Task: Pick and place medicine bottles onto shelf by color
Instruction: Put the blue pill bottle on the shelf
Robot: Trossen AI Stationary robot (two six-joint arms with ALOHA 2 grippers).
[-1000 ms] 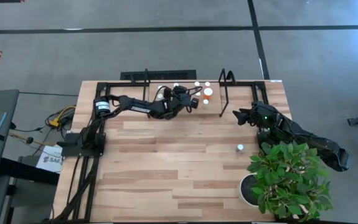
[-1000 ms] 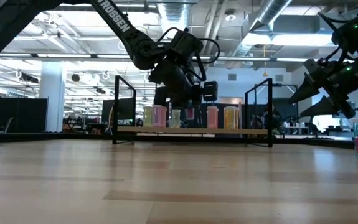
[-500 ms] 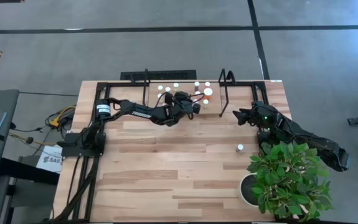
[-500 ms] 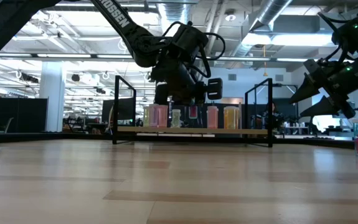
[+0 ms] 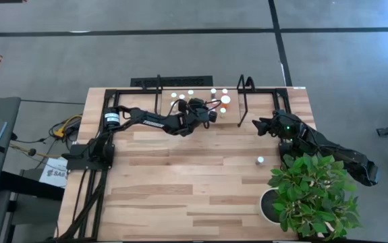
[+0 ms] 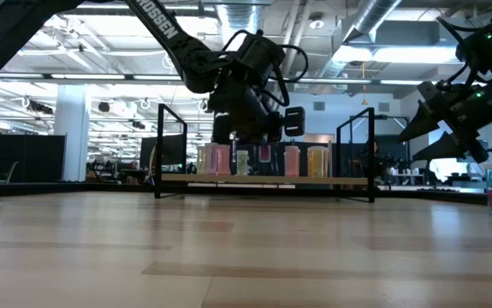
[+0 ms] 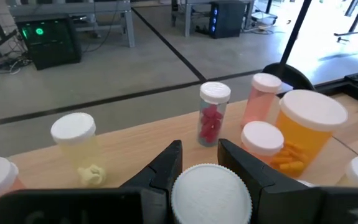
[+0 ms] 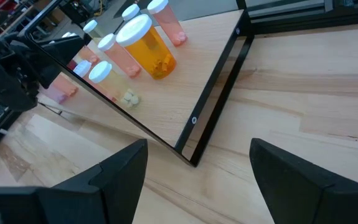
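Observation:
The shelf [image 5: 261, 88], a light board in a black tube frame, lies along the table's far edge. Several white-capped medicine bottles [image 5: 225, 99] stand on it: pink ones [image 7: 261, 99], a yellowish one [image 7: 79, 149] and a big-capped orange one [image 7: 306, 134]. My left gripper [image 5: 206, 115] reaches over the shelf from the table's left and is shut on a pink-bodied bottle [image 6: 263, 156]. Another bottle [image 5: 260, 160] stands alone on the table, to the right. My right gripper [image 5: 256, 125] waits open beside the shelf's right hoop, with nothing between its fingers [image 8: 122, 174]. My left gripper pinches the bottle between its two fingers, which stand on opposite sides of it just under the white cap [image 7: 210, 190]. The fingers come from the table's near side, slanting slightly down. The bottle stays upright, its base a little above the shelf board in the low view.
Two upright black hoops [image 6: 356, 145] rise from the shelf. A leafy plant [image 5: 312, 192] in a round white pot [image 5: 269, 206] fills the near right corner. The middle and near left of the plank tabletop [image 5: 167, 189] are bare wood.
My left gripper, still shut on the bottle, has drawn a little toward the table's near and right edges, uncovering white caps at the shelf's left part. It has barely moved in the last half second.

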